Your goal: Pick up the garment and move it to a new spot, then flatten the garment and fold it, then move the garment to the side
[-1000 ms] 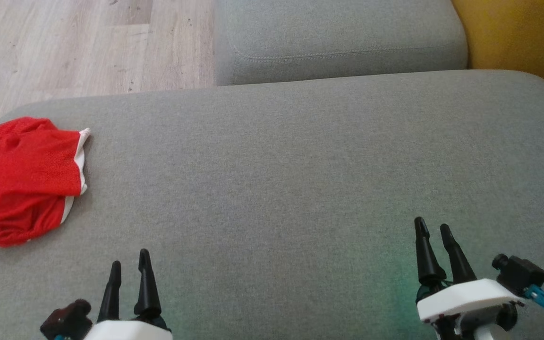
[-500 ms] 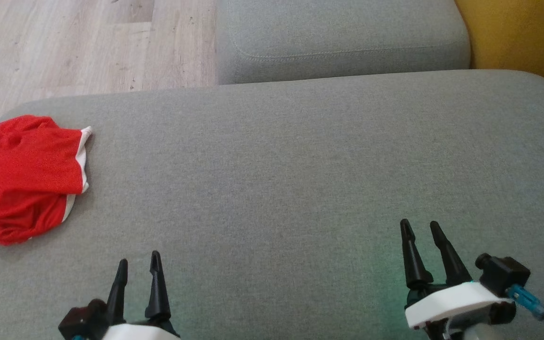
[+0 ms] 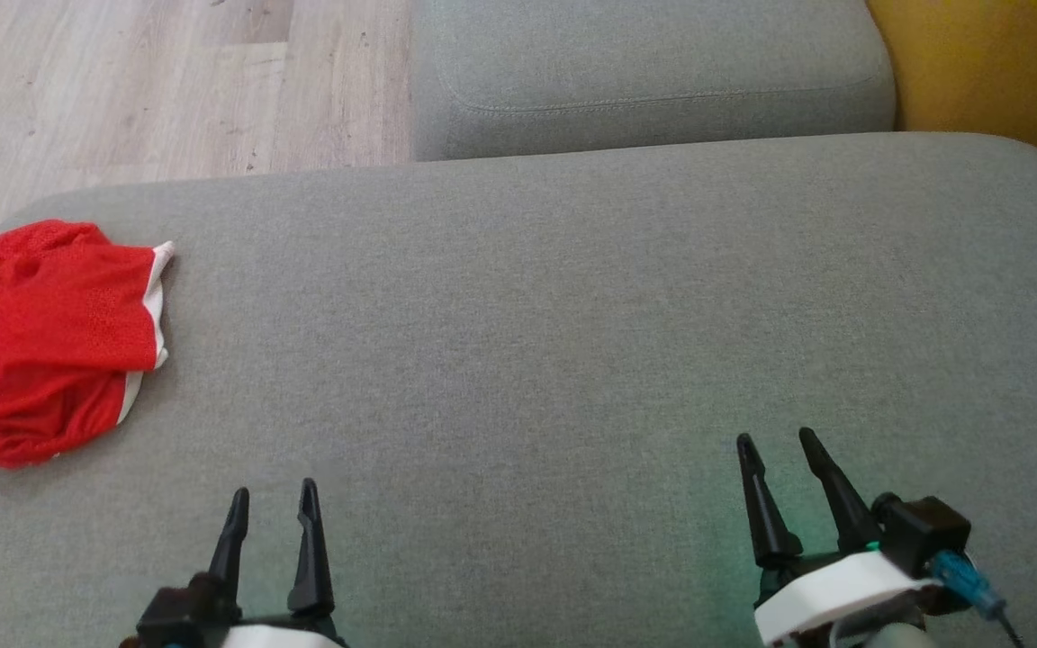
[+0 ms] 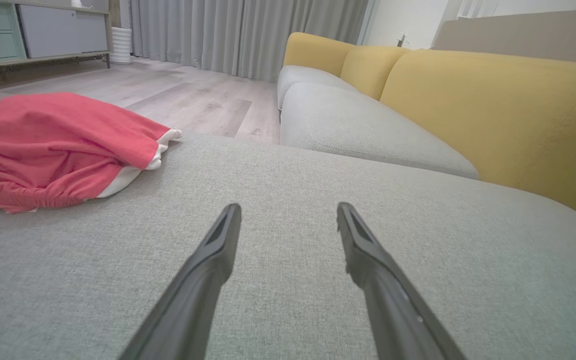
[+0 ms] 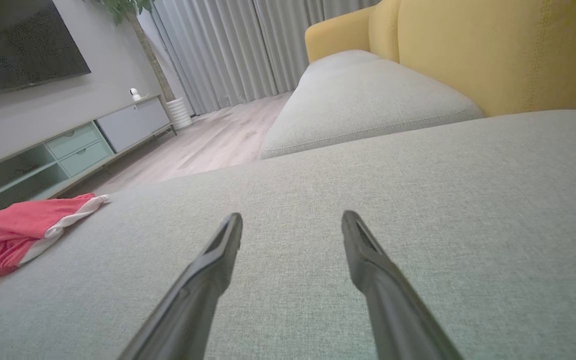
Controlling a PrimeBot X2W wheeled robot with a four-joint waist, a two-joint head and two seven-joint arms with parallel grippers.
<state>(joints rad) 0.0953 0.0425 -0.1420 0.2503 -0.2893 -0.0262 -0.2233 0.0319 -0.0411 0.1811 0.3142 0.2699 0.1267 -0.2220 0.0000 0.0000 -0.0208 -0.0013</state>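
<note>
Sitting well left of the left hand (image 3: 273,489) is the garment (image 3: 41,342).

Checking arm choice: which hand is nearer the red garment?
Left. The left hand is right of the red garment, nearer the robot, not touching; the right hand is much farther right.

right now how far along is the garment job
Done: hard to say; the red garment lies rumpled and doubled over at the left edge of the grey cushion, not spread flat or neatly folded. In hand: nothing; the left gripper and right gripper are both open and empty, well clear of it. Left: probably everything: pick up, move, flatten, fold, set aside.
</note>
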